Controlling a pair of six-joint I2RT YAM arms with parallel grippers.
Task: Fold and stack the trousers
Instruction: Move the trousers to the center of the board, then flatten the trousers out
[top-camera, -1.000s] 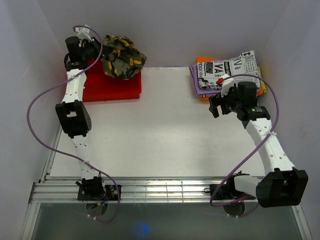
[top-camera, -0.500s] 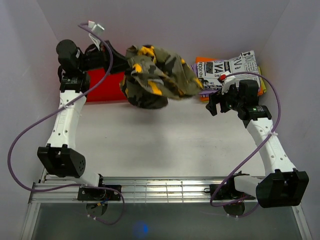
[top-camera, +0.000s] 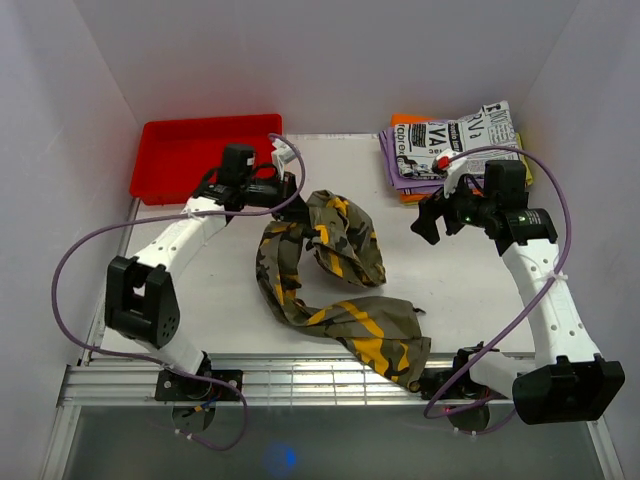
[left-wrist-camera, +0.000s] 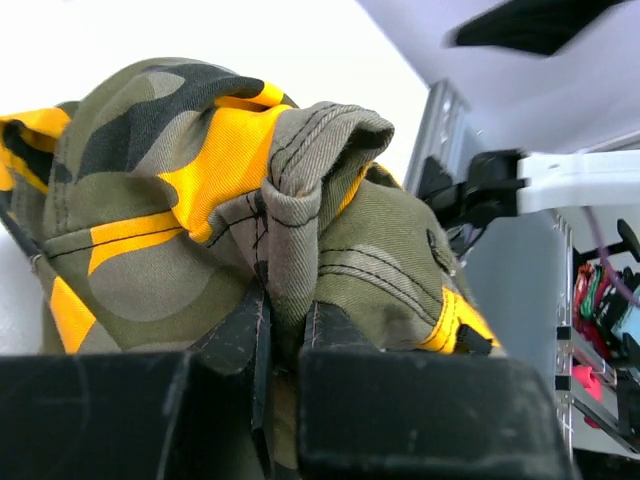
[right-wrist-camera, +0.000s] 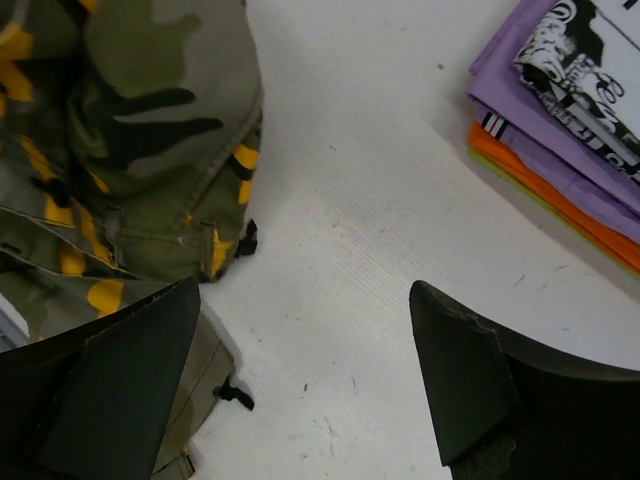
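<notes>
Though it's unclear overhead, wrist view shows left claw (left-wrist-camera: 285, 318) pinching trousers (left-wrist-camera: 190, 190); right claw (right-wrist-camera: 305, 305) gapes empty.

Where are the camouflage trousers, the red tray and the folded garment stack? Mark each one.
camouflage trousers (top-camera: 350, 245), top view, on the bunched upper part.
red tray (top-camera: 185, 155), top view, on its bare floor.
folded garment stack (top-camera: 470, 130), top view, on the newspaper-print top piece.
</notes>
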